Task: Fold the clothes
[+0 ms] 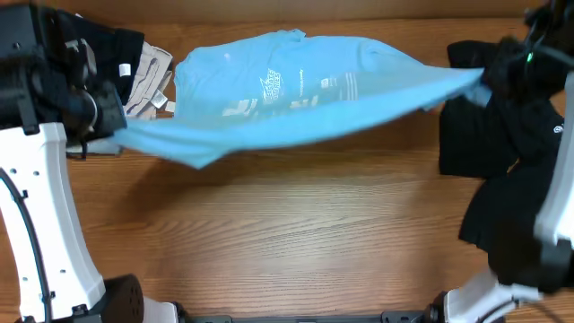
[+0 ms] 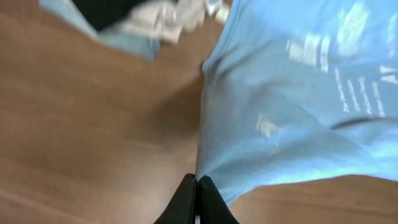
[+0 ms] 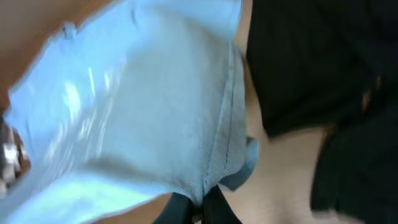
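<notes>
left hand (image 2: 196, 185) clenched on soft light-blue printed T-shirt (image 1: 296, 94) edge | right hand (image 3: 203, 200) clenched on its stitched hem | cloth stretched between both hands

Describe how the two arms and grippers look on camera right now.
Both arms have glossy white links and black joint housings. The left arm carries a thin black cable; the right arm shows a small green light. The left gripper and right gripper have slim, tapered black fingers.
</notes>
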`<state>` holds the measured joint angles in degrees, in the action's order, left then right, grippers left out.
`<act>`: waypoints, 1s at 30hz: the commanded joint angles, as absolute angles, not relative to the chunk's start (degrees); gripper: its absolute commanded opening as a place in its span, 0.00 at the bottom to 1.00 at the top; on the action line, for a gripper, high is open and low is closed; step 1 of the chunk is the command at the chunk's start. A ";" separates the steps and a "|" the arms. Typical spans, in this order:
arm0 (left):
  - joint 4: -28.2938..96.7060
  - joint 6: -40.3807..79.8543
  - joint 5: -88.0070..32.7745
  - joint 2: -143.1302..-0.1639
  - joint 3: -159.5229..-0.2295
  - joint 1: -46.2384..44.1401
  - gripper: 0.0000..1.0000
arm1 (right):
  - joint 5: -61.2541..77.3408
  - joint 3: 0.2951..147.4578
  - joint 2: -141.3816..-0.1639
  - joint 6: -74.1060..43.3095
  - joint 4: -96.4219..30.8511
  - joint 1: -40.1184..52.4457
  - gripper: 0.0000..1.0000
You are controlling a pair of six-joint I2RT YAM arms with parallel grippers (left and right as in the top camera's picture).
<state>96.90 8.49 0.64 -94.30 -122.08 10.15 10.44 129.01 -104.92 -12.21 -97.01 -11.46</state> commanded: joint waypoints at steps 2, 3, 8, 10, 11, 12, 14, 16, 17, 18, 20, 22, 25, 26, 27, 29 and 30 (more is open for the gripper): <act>96.79 11.88 1.28 -89.67 -111.87 10.46 0.04 | 6.59 111.48 -93.82 -13.82 -96.29 -10.94 0.04; 96.68 12.34 1.23 -88.58 -109.27 10.46 0.04 | 5.98 106.69 -91.35 -14.59 -95.66 -10.94 0.04; 93.67 13.52 0.38 -82.08 -94.30 10.46 0.04 | 5.28 84.88 -80.82 -16.78 -90.63 -12.80 0.04; 91.98 14.00 0.47 -80.18 -89.89 10.46 0.04 | 4.49 79.02 -78.96 -18.33 -88.64 -12.88 0.04; 91.00 14.20 0.47 -79.40 -87.92 10.46 0.04 | 4.32 76.55 -78.43 -18.74 -87.81 -12.88 0.04; 90.13 14.70 0.58 -78.83 -86.28 10.48 0.04 | 4.08 74.17 -78.26 -19.38 -86.94 -12.88 0.04; 88.77 15.33 0.60 -78.43 -84.20 10.48 0.04 | 3.86 70.57 -78.39 -19.77 -85.27 -12.88 0.04; 86.96 15.46 0.58 -78.46 -82.78 10.48 0.04 | 3.84 67.70 -78.56 -19.77 -82.87 -12.88 0.04; 85.47 15.46 0.58 -78.46 -82.04 10.46 0.04 | 3.86 66.54 -78.63 -19.77 -81.25 -12.93 0.04; 83.94 15.44 0.60 -78.48 -81.45 10.46 0.04 | 3.88 66.02 -78.67 -19.79 -80.05 -12.95 0.04; 79.64 15.16 0.64 -78.52 -80.23 10.46 0.04 | 3.88 65.67 -78.89 -19.79 -77.49 -12.95 0.04; 75.02 14.96 1.50 -78.63 -78.87 10.46 0.04 | 3.88 65.67 -78.98 -19.77 -74.87 -12.95 0.04; 67.11 15.00 3.03 -78.85 -76.66 10.46 0.04 | 3.88 65.67 -78.98 -19.79 -70.43 -12.95 0.04; 64.75 14.98 3.27 -79.00 -76.18 10.46 0.04 | 3.92 65.67 -79.00 -19.79 -68.18 -12.93 0.04; 62.39 15.00 3.29 -79.20 -75.81 10.46 0.04 | 3.92 65.67 -79.00 -19.79 -66.96 -12.93 0.04; 55.18 15.05 3.09 -80.23 -74.56 10.44 0.04 | 3.92 65.65 -79.40 -19.73 -61.36 -12.84 0.04; 53.08 15.03 3.11 -80.71 -74.15 10.44 0.04 | 3.92 65.63 -79.77 -19.66 -59.35 -12.73 0.04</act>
